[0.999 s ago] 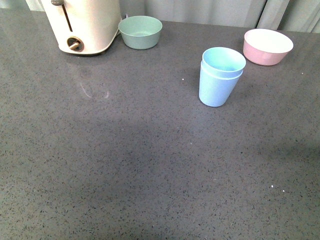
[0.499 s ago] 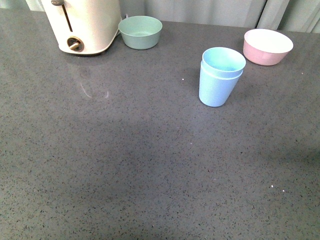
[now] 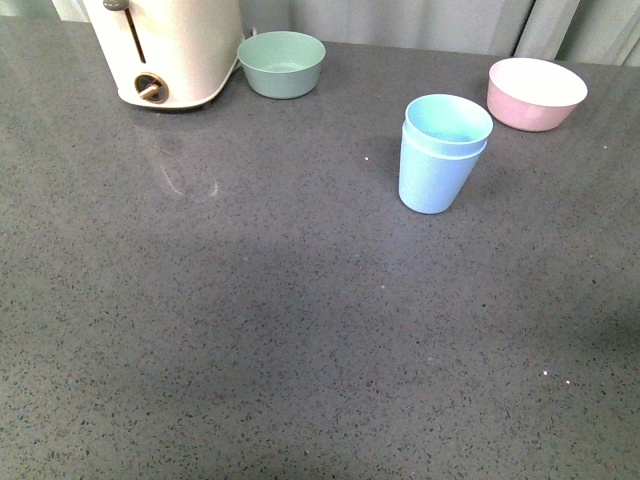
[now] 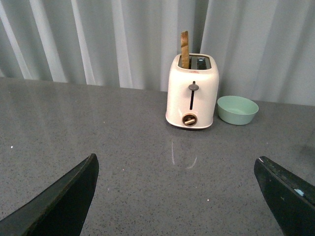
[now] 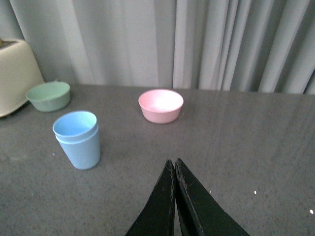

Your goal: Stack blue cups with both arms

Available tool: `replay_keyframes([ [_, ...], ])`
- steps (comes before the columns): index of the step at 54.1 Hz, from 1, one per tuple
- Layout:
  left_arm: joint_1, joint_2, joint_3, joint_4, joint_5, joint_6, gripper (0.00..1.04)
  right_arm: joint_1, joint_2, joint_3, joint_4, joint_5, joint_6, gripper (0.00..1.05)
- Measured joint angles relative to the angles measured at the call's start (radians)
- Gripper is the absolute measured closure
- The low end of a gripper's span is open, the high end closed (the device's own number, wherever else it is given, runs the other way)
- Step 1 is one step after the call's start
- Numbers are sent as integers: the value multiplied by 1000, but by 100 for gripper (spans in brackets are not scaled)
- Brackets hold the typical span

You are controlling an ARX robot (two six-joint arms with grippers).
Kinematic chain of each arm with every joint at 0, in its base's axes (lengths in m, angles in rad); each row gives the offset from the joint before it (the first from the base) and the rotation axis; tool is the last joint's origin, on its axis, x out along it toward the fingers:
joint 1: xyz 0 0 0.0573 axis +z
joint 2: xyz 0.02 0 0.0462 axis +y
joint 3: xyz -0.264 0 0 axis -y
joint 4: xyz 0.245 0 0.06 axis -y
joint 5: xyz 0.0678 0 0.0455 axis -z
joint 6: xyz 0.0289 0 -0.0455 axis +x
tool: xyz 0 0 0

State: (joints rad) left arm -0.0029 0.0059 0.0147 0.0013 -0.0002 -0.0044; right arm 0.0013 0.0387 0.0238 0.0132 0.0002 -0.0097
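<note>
Although neither arm appeared in the front view, the item on record was the pair of light sky-blue matte plastic tumblers [image 3: 441, 152], handleless and tapering to a narrower base, already nested one inside the other with the inner rim standing a little proud of the outer. The stack stood upright on the speckled dark grey stone-look tabletop [image 3: 250, 330], near the pink bowl with white inside [image 3: 535, 93] and well apart from the pale green bowl [image 3: 281, 64] and the cream two-slot toaster [image 3: 170, 50]. Handling, by judgement: light, thin-walled and fairly stiff, not fragile, but smooth enough to slip and easy to tip; best taken across the upper wall just below the rims, where the taper gives the widest seat, or over the lip with one pad inside. Left end effector [image 4: 177, 196]: spread wide and empty, its two dark fingers showing only at the lower corners of the left wrist view, held low and facing the toaster. Right end effector [image 5: 174, 169]: black fingertips pressed together with nothing between them, raised above the tabletop and aimed toward the pink bowl, the stack near but not touched. Stacking appeared complete.
</note>
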Motion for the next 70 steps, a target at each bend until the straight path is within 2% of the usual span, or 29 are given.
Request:
replay_keyframes([
  [16, 0, 0, 0, 0, 0, 0, 9, 0, -32, 0, -11, 0, -1, 102],
  [29, 0, 0, 0, 0, 0, 0, 9, 0, -33, 0, -11, 0, 0, 51],
  [39, 0, 0, 0, 0, 0, 0, 9, 0, -33, 0, -11, 0, 0, 23],
  [43, 0, 0, 0, 0, 0, 0, 9, 0, -33, 0, -11, 0, 0, 8],
  [70, 0, 0, 0, 0, 0, 0, 9, 0, -33, 0, -11, 0, 1, 9],
])
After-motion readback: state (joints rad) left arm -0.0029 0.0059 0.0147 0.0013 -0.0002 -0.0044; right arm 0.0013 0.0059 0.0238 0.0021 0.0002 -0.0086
